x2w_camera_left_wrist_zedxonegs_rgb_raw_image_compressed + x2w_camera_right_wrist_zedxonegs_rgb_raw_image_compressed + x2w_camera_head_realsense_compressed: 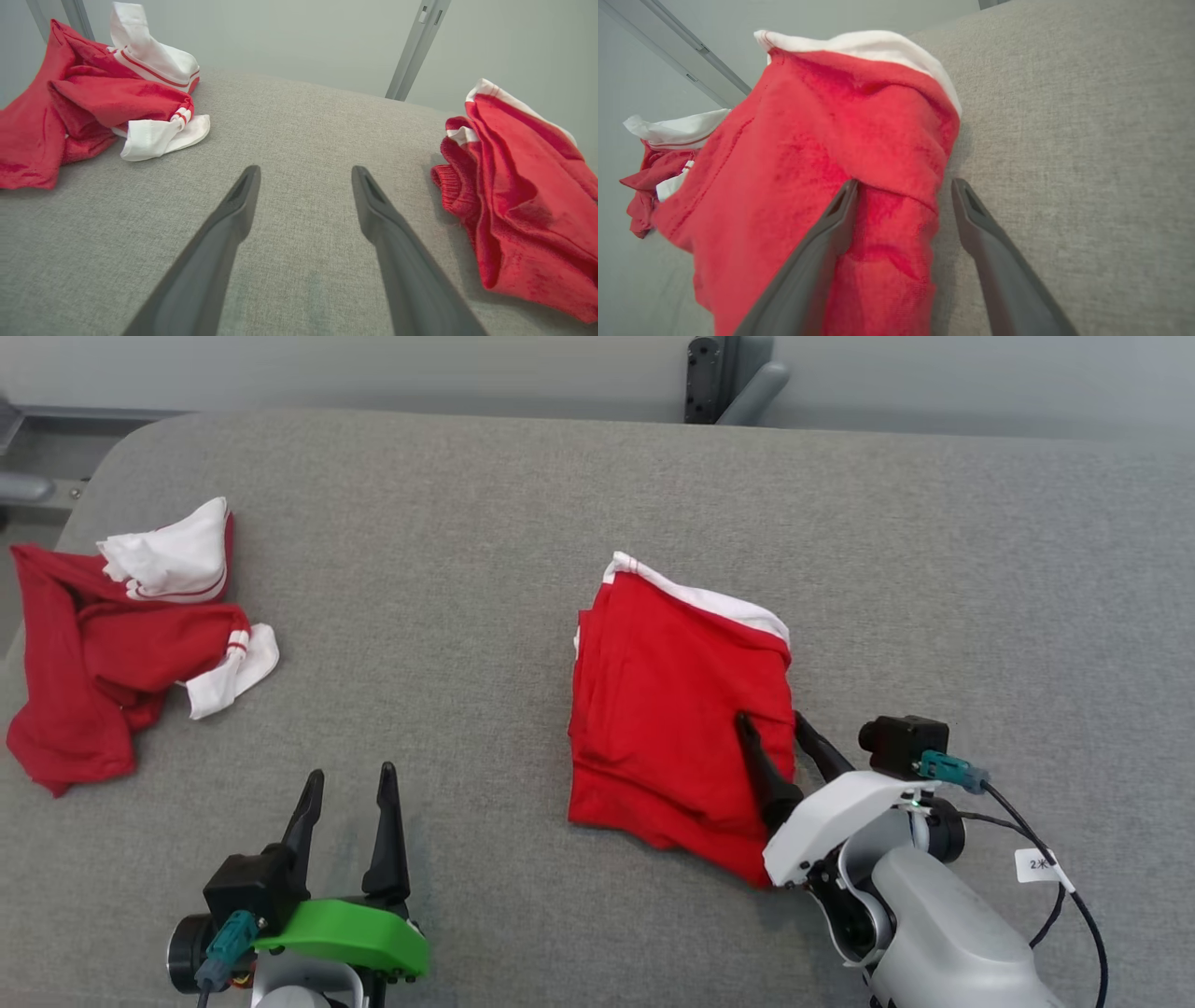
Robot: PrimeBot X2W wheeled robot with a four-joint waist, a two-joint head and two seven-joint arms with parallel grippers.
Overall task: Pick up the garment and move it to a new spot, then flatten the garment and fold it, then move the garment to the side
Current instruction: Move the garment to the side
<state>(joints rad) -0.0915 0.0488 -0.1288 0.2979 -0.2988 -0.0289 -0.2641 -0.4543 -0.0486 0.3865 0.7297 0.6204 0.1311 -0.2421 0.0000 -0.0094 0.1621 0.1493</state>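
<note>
2 spread fingers of the right gripper [770, 719] straddle the right edge of the folded garment [672, 709] on the table [485, 569]. The left gripper [353, 773], spread too, sits well left of it, so right is nearer.

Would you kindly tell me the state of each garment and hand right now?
Folded garment: folded, lying on the table.
Crumpled garment: bunched in a heap at the left.
Left hand: open, empty.
Right hand: open, straddling the folded garment's right edge.
</note>
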